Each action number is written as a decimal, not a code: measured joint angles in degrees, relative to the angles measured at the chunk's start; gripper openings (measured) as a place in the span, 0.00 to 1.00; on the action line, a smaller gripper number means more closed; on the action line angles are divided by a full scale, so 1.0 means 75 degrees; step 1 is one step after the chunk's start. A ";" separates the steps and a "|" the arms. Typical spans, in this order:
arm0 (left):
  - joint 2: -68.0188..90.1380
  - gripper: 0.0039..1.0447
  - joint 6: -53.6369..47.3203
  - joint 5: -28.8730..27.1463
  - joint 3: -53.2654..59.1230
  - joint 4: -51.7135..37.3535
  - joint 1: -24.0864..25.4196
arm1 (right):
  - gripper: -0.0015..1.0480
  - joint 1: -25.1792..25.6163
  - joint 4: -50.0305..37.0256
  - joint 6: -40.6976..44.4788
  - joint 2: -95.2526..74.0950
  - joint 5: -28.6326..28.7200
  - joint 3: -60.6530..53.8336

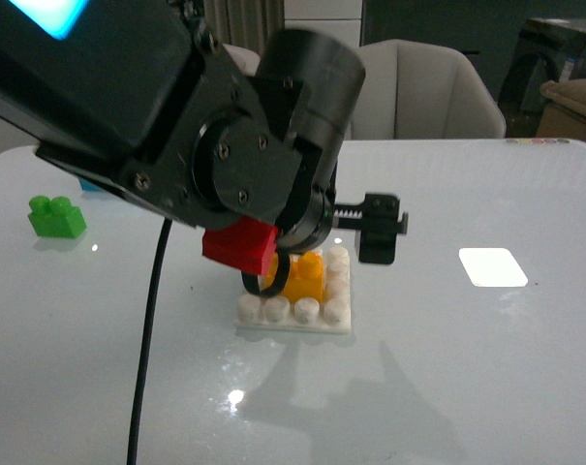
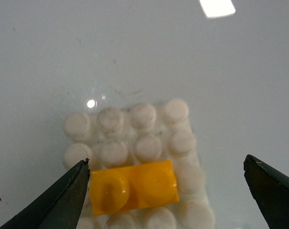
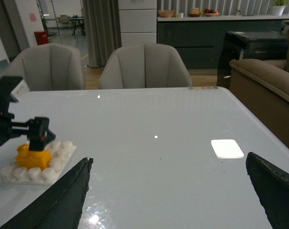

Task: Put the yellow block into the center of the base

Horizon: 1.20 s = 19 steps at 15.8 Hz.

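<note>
Block [image 2: 133, 187] low-centre on base [image 2: 143, 117]: looks light, rigid, slick plastic, so pinch its short ends; left gripper [image 2: 165, 191] spread, right gripper [image 3: 168, 191] spread, empty.

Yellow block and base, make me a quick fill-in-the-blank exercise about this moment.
1. The yellow block sits on the white ____.
2. The left gripper is ____, with the block between its fingers.
3. The brick far left in the front view is ____.
4. The yellow block has ____ studs.

Missing words: base; open; green; two.
</note>
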<state>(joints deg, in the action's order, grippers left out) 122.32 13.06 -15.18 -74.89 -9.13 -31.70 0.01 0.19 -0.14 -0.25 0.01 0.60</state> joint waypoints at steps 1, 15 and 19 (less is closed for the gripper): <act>-0.0297 0.94 -0.0035 -0.0006 0.0102 -0.0099 -0.0064 | 0.94 0.0000 0.0003 0.0000 0.0000 0.0000 0.0000; -0.6315 0.94 -0.1763 -0.0737 0.3684 -0.1274 -0.0577 | 0.94 0.0000 0.0000 0.0000 0.0000 0.0000 0.0000; -1.1269 0.17 -0.1749 -0.0574 0.7769 -0.1810 0.1673 | 0.94 0.0000 0.0003 0.0000 0.0000 0.0000 0.0000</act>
<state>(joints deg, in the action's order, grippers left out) 37.80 -0.05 -19.49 -16.62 -22.70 -19.16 0.01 0.21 -0.14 -0.25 0.01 0.60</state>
